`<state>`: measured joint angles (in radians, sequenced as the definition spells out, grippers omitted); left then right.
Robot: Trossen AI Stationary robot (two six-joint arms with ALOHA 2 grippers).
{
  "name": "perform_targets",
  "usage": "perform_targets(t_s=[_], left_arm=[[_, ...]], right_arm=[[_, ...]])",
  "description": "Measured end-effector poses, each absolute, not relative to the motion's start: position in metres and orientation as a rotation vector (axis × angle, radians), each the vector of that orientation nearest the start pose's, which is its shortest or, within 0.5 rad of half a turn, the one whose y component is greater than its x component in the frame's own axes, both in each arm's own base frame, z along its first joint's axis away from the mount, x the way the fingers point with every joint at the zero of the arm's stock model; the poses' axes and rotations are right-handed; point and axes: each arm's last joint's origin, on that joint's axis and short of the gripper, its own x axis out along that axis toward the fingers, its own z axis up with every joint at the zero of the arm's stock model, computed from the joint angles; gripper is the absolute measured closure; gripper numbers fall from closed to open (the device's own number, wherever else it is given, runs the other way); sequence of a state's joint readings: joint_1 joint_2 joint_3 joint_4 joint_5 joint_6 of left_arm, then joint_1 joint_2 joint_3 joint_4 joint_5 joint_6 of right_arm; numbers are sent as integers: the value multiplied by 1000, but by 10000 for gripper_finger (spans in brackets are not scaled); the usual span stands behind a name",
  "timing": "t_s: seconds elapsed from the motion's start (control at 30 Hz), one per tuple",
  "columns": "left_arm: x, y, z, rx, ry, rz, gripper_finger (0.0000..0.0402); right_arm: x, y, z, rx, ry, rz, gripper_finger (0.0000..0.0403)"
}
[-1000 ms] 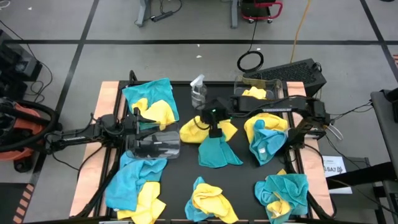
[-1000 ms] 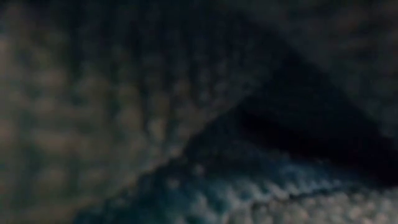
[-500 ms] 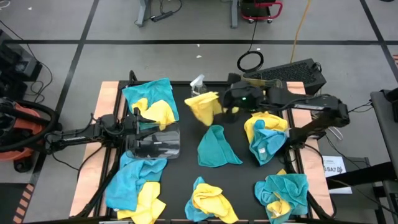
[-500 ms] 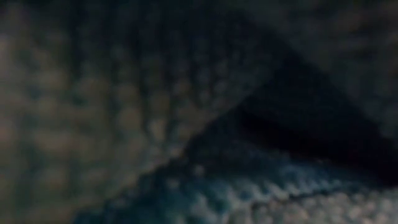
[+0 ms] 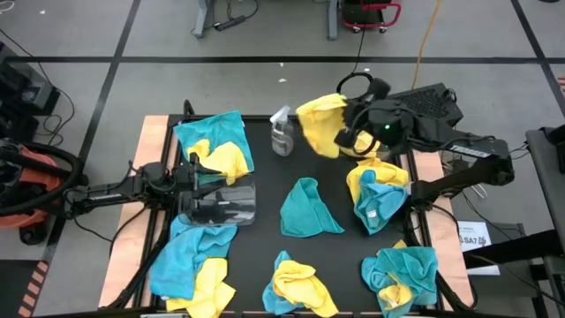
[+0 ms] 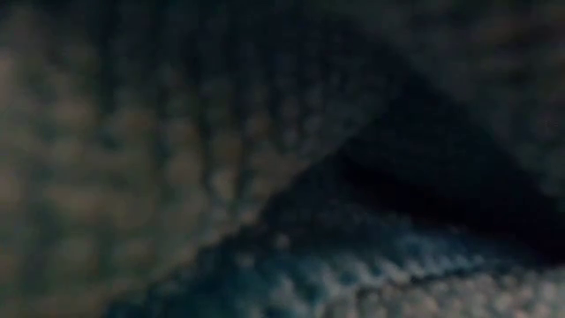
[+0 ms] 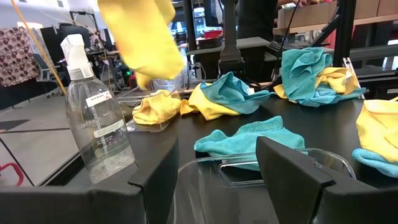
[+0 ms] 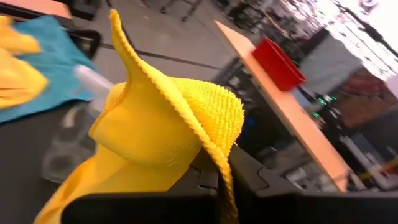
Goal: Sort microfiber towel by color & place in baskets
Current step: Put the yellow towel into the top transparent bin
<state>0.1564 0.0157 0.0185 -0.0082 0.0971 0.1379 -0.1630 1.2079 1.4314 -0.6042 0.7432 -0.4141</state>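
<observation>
Hanging limp from the clenched right hand [image 5: 342, 139], upper right of frame, the yellow towel [image 5: 320, 124] looks light and floppy; pinch a bunched fold. Left hand [image 5: 196, 181] grips a basket [image 5: 221, 203].

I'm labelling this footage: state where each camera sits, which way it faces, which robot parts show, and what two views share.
High view: overhead, straight down on the table; both arms, left gripper on a clear bin, right gripper holding a yellow cloth.
Low view: table height, blocked by cloth; no robot.
Left wrist: looks across the table past its fingers; spray bottle.
Right wrist: faces the yellow cloth.
Shared: high and left wrist both show the bottle and a lone blue cloth.
</observation>
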Motion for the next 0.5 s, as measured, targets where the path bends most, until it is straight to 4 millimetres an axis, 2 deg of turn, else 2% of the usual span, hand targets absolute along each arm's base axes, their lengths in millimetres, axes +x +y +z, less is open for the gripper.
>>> perform_targets(t_s=[0.23,0.5], left_arm=[[97,12,168,137,10,59,181],[97,12,168,137,10,59,181]], right_arm=[[201,-73,432,-491,651,-973,402],[183,-94,418,-415,825,-1061,402]])
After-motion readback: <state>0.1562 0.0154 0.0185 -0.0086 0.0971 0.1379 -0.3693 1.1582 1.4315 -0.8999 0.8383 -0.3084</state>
